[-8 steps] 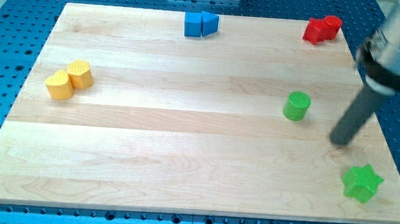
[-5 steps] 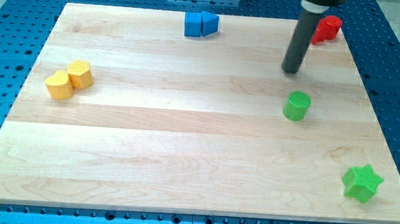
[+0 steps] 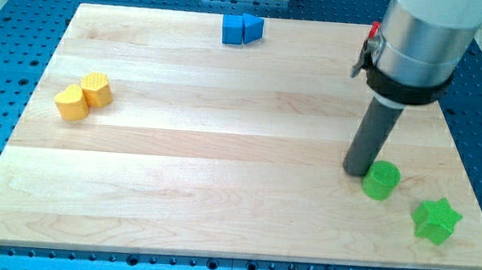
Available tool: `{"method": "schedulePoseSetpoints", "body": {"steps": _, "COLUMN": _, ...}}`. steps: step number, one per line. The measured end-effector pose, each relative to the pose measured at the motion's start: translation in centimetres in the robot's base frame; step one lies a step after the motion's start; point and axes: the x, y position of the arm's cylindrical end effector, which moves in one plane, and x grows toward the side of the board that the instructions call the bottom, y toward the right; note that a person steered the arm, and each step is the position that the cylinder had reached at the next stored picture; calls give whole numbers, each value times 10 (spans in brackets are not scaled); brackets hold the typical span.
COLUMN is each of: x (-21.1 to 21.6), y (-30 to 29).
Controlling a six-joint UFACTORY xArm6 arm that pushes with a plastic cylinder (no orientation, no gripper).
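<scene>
You have my tip (image 3: 357, 170) down on the wooden board (image 3: 220, 193) in the lower right of the frame, right against the left edge of the green cylinder (image 3: 381, 180); the two look to be touching, though the rod's shadow makes the contact line hard to read. There are no jaws on this arm, only the straight dark rod under a wide silver housing, so nothing is held. Just to the lower right of the cylinder, near it but apart, sits the green star (image 3: 436, 221), close to the board's lower right corner. The housing covers most of the upper right corner of the frame, and only a sliver of a red block (image 3: 373, 29) peeks out at its left side; you cannot make out its shape. At the top centre of the board a blue cube (image 3: 233, 29) and a blue wedge-like block (image 3: 252, 28) stand touching side by side. Far over on the left, well apart from the tip, two yellow blocks (image 3: 83, 96) with rounded, ridged sides rest against each other, one slightly lower and further left. The board lies on a blue perforated table (image 3: 8, 59).
</scene>
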Motion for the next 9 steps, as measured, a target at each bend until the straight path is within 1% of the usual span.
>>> {"method": "schedulePoseSetpoints", "body": {"steps": 1, "x": 4, "y": 1}}
{"method": "schedulePoseSetpoints", "body": {"steps": 2, "x": 4, "y": 17}}
{"method": "schedulePoseSetpoints", "body": {"steps": 3, "x": 4, "y": 53}}
{"method": "schedulePoseSetpoints", "body": {"steps": 5, "x": 0, "y": 62}}
{"method": "schedulePoseSetpoints", "body": {"steps": 6, "x": -52, "y": 82}}
{"method": "schedulePoseSetpoints", "body": {"steps": 7, "x": -85, "y": 115}}
{"method": "schedulePoseSetpoints", "body": {"steps": 9, "x": -85, "y": 116}}
